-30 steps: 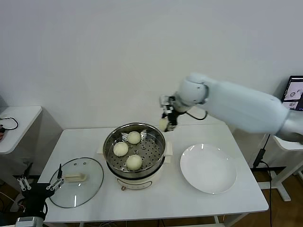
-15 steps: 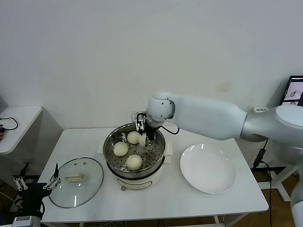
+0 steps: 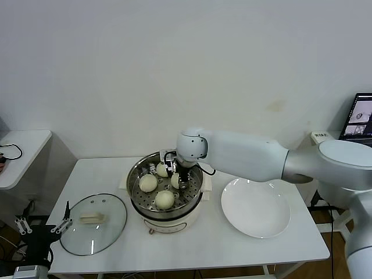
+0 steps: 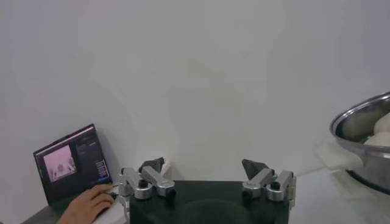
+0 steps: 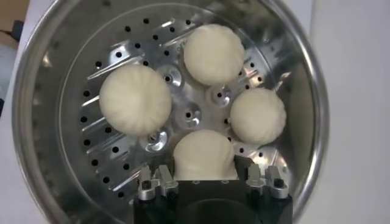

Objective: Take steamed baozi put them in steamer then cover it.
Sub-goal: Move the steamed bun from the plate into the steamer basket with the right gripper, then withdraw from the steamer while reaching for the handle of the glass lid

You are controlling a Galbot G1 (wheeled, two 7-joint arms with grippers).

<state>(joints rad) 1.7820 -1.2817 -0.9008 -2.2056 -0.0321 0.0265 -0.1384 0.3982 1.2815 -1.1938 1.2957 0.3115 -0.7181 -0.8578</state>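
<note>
A second ago my right gripper [image 5: 204, 180] carried the fourth baozi [image 5: 203, 155] above the steamer's [image 3: 135, 177] far rim; now it has dropped inside the pot. The bun sits on the perforated tray [image 5: 109, 146] beside the other three, between the fingers. My left gripper [image 4: 208, 181] has shifted slightly beside the table's [image 3: 99, 168] corner.

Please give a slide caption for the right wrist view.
Right pincer sets fourth pale round bun into shiny steel steamer.

We see four baozi [image 5: 135, 99] on the steamer's [image 5: 55, 73] perforated tray. Right gripper [image 5: 204, 176] sits inside w/ fingers [image 5: 152, 182] flanking the nearest bun [image 5: 203, 153].
</note>
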